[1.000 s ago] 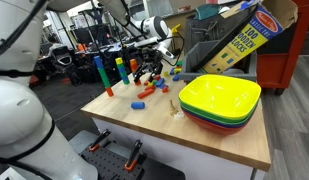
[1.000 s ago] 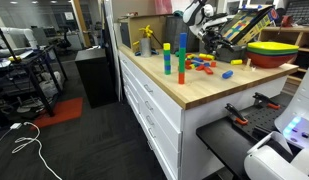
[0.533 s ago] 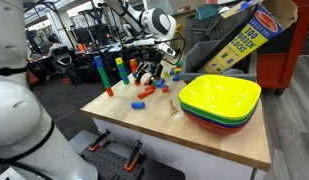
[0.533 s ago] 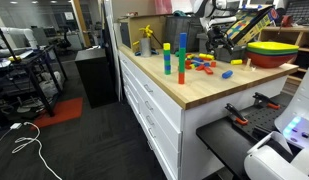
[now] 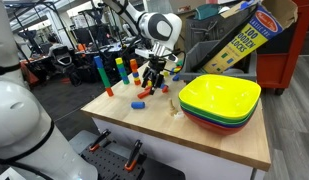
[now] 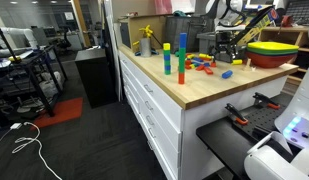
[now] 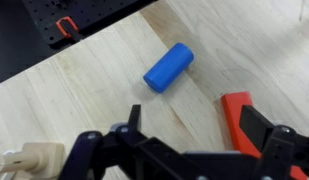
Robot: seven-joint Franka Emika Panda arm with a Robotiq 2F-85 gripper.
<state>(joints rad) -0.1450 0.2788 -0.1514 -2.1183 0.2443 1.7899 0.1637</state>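
And here's the gripper, hanging over the wooden table just off the far edge of the stacked bowls, the yellow one on top. Jaws spread wide, nothing between them! From the wrist view the gripper looks down at a slant on a blue cylinder lying on its side on the bare wood, a little ahead of the fingertips and clear of them. A red block sits just beside the cylinder, close to one finger. Further from the bowls, past the scatter of loose pieces, stands the blue block tower, upright and well apart from the arm.
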